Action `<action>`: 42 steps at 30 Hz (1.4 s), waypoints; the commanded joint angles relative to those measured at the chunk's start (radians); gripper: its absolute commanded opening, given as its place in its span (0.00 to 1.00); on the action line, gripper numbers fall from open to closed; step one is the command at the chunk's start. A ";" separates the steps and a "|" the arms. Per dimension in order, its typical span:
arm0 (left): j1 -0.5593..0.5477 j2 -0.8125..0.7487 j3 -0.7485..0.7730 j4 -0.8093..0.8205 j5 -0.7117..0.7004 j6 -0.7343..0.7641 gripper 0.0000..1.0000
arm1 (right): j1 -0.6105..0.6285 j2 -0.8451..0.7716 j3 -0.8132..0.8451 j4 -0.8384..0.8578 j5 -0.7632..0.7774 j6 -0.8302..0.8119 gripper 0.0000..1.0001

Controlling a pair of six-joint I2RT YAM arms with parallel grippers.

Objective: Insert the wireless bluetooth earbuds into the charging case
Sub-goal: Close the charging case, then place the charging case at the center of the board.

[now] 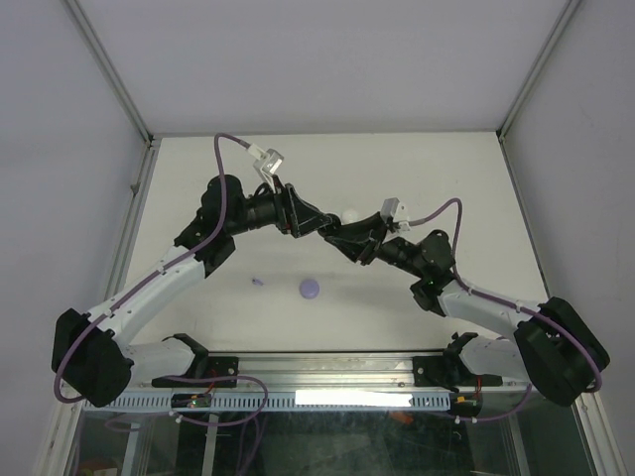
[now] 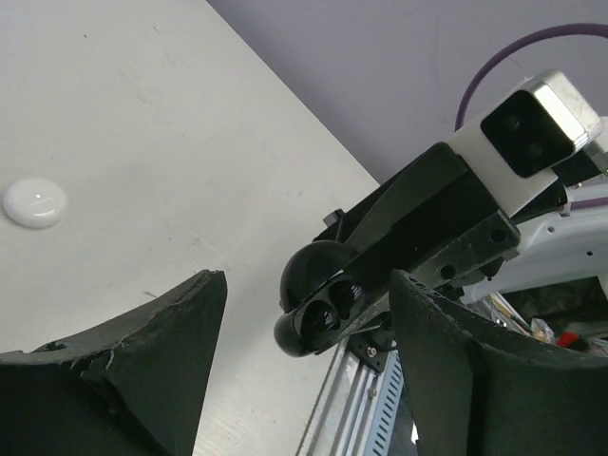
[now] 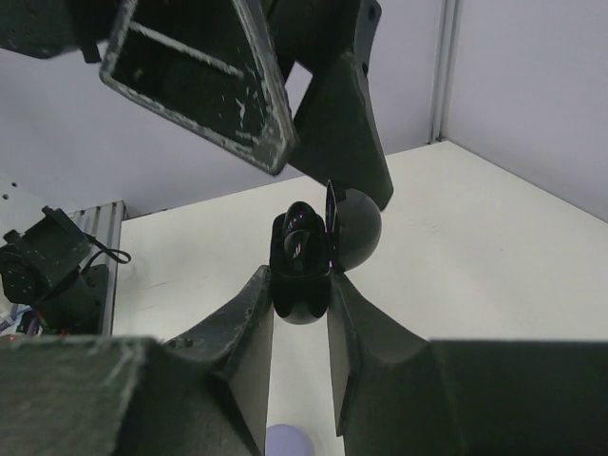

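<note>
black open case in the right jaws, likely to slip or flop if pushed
The black case looks glossy and rounded, so it may well twist or slip in the jaws of the right gripper. Its two halves stand open, so a push would probably swing one of them. It looks small beside the jaws, so it is likely light.

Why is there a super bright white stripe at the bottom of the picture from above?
Top external view: the stripe is blown out to pure white, likely glare. Left wrist view: the white case has a small shiny spot. Right wrist view: the right fingers and the black case look dark, with little detail; the lavender blob is blurry.
</note>
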 commanded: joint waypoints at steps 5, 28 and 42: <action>0.009 0.053 -0.009 0.133 0.190 -0.100 0.69 | -0.044 0.017 0.044 0.164 -0.102 0.148 0.00; 0.012 -0.043 -0.025 0.157 0.201 -0.048 0.60 | -0.064 0.142 0.117 0.106 -0.225 0.225 0.00; 0.012 -0.143 0.099 -0.396 -0.361 0.210 0.66 | -0.100 0.050 0.176 -0.458 -0.017 0.112 0.00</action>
